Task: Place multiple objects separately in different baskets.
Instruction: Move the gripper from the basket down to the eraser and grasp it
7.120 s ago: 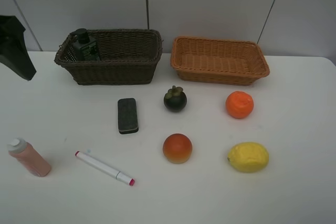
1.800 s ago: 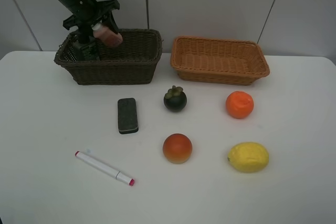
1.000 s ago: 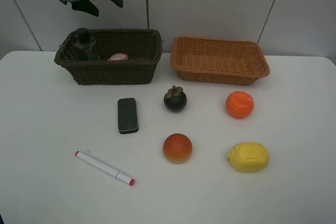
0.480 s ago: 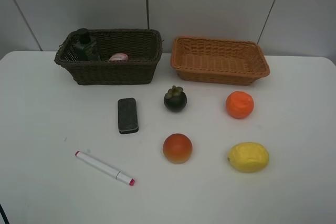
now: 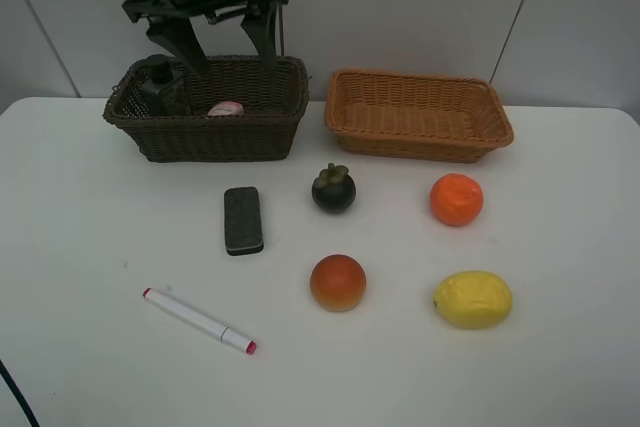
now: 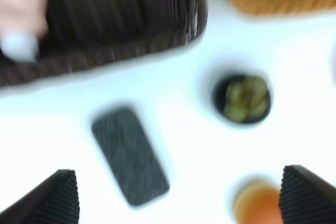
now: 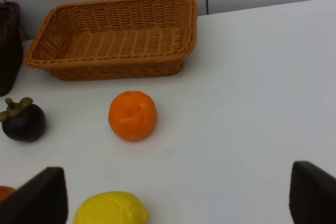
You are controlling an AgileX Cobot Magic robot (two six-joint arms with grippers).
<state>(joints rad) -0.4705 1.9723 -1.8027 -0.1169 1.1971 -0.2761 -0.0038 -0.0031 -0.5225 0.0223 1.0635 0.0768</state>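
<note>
Brown basket [image 5: 215,139] holds pump bottle [image 5: 156,85] and pink bottle [image 5: 226,108]; tan basket [image 5: 420,143] beside it; eraser [image 5: 243,219], marker [image 5: 198,320], mangosteen [image 5: 333,190], orange [image 5: 456,199], peach [image 5: 338,282], lemon [image 5: 473,299] in front.

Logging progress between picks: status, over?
Left gripper open above dark basket; right gripper open, empty. Pink bottle, pump bottle inside it. Eraser, marker, mangosteen, orange, peach, lemon on table; tan basket empty. Nothing in the way.
</note>
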